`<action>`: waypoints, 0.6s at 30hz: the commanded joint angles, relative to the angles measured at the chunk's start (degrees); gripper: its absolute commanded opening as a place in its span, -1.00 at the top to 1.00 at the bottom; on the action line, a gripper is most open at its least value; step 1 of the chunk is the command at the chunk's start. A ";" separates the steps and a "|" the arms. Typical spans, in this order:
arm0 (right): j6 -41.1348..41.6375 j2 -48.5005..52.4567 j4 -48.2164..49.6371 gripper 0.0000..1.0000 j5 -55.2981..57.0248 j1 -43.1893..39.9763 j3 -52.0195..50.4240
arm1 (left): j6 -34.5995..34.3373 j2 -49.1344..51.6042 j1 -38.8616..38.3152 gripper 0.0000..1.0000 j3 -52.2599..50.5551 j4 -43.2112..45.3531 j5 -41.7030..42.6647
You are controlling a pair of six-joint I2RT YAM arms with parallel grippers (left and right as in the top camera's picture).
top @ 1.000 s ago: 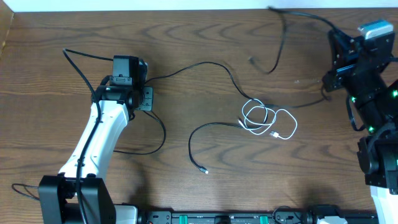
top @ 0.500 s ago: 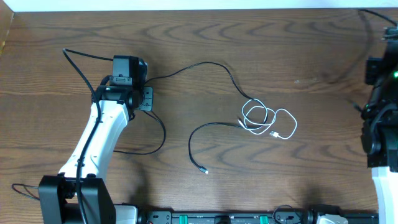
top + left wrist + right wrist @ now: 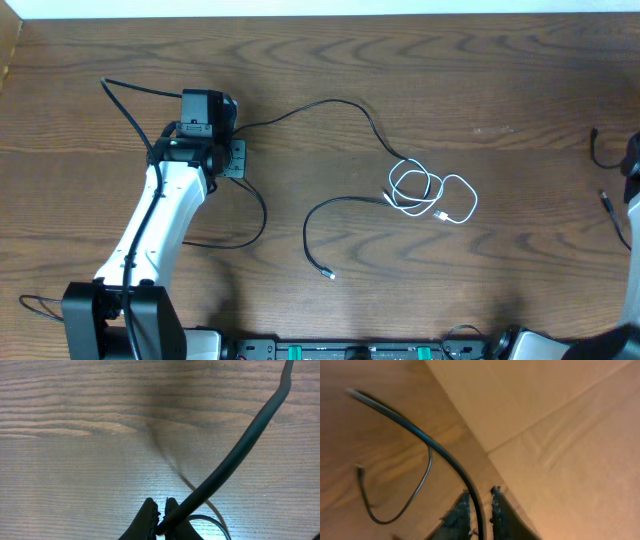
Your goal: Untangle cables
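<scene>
Fingers on the left gripper (image 3: 160, 510) are squeezed fully together on a long, thin black cable (image 3: 235, 450). It rises out of the pinch and slants off toward the top right of my left wrist view, lifted clear of the dark wood-grain bench (image 3: 75, 420). From overhead I see that arm reaching over the left half of the bench, about midway between the far and near edges. The cable leaves the fingers to the right and arcs toward the far edge. It then drops into a short white cable (image 3: 455, 195), which lies in loose loops a little right of the bench's middle with its small plug end (image 3: 441, 215) on their near side. A black line comes out on the left of those loops, curves toward the near edge and ends in a small plug (image 3: 331, 275) on the wood. I cannot tell whether that is one black cable or two.

Out past the bench's right edge, the right gripper (image 3: 480, 496) is outside the overhead camera's view. On my right wrist view its fingers stand close together with a second thin black cable (image 3: 415, 432) running up between them. I see a sliver of room on either side and cannot tell whether they grip it. That cable arcs back over the bench's right edge, where a thinner black strand (image 3: 422, 485) loops round to a plug end (image 3: 359, 469).
</scene>
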 commanded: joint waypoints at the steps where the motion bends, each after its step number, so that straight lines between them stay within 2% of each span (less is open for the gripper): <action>1: 8.85 3.72 -0.96 0.57 -0.63 -3.61 0.28 | -0.68 0.02 0.35 0.85 1.29 -0.20 -0.26; 4: 12.28 6.10 -2.54 0.27 -7.06 -6.14 0.28 | -0.68 0.02 0.35 0.85 1.29 -0.20 -0.26; 7: 13.18 6.71 -4.00 -0.41 -16.70 -8.41 0.28 | -0.68 0.02 0.35 0.85 1.29 -0.20 -0.26; 11: 13.18 6.64 -5.03 -0.56 -27.10 -9.35 0.28 | -0.70 0.02 0.35 0.85 1.29 -0.22 -0.24; 15: 13.16 6.67 -6.43 -0.58 -38.58 -9.35 0.28 | -0.70 0.02 0.35 0.85 1.29 -0.20 -0.24; 18: 13.16 6.67 -9.49 -0.59 -52.39 -9.33 0.28 | -0.70 0.02 0.35 0.85 1.29 -0.17 -0.24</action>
